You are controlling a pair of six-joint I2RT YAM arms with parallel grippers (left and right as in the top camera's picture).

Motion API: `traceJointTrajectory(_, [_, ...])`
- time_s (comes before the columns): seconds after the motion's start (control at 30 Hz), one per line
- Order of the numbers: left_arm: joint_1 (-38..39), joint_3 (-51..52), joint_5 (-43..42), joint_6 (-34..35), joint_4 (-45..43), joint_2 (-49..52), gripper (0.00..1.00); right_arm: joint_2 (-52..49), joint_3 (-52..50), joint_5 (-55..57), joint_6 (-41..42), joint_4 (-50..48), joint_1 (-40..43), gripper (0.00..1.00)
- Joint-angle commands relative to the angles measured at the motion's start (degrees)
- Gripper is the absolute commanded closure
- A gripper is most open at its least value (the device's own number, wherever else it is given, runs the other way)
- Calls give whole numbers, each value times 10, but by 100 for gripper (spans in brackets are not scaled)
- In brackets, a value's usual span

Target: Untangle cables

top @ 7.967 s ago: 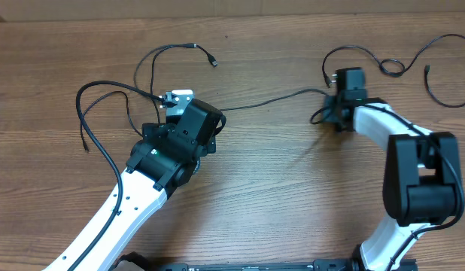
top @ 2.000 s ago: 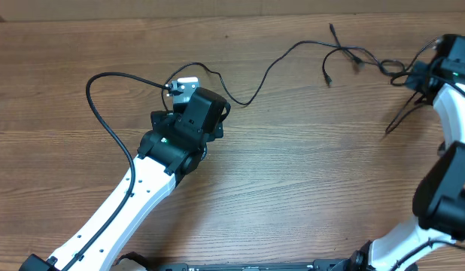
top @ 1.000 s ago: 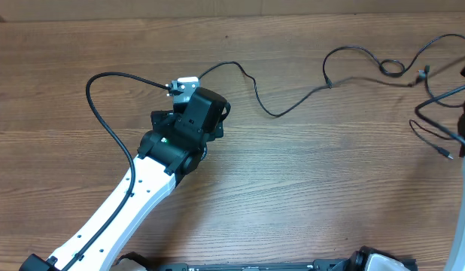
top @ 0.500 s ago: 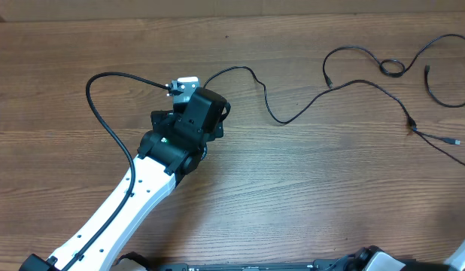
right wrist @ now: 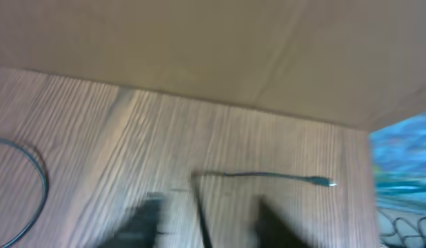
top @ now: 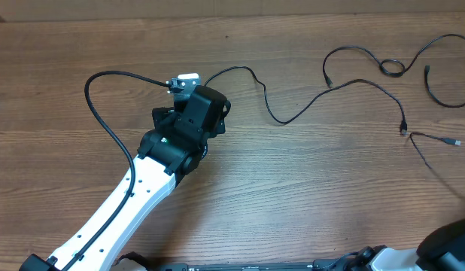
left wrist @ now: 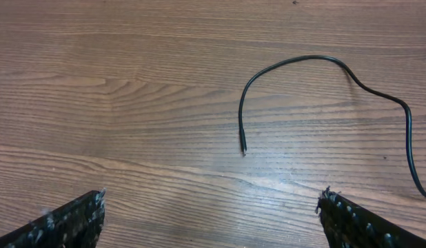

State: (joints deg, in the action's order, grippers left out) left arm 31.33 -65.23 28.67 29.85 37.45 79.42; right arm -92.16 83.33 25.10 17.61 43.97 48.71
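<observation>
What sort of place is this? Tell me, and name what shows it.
Probably a robotics lab or test bench, not a home: a white-and-black robot arm reaches over a wood-grain table, and thin black cables lie loose on it, apparently as practice material.

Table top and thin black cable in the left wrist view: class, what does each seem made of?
Table top: wood or wood-look laminate, matte; brown grain streaks. Cable: probably rubber or plastic sheath, smooth black; lies in loose curves.
</observation>
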Motion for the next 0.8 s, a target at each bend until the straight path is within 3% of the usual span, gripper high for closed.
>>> traceJointTrajectory(0.0, [-6,0,-2,-1,-2,1,0,-3,3,-86,4,-14,1,0])
traceJointTrajectory(0.1, [-6,0,-2,-1,-2,1,0,-2,4,-197,-13,-24,0,0])
traceJointTrajectory(0.23, [-6,0,-2,0,-2,1,1,-2,4,-372,-104,-35,-21,0])
traceJointTrajectory(0.33, [-6,0,-2,0,-2,1,1,-1,4,-442,-165,-36,-62,0])
traceJointTrajectory(0.5, [-6,0,-2,0,-2,1,1,-2,4,-447,-197,-37,-157,0])
traceJointTrajectory(0.77, [-6,0,-2,0,3,1,0,-49,3,-303,-190,-36,-299,0])
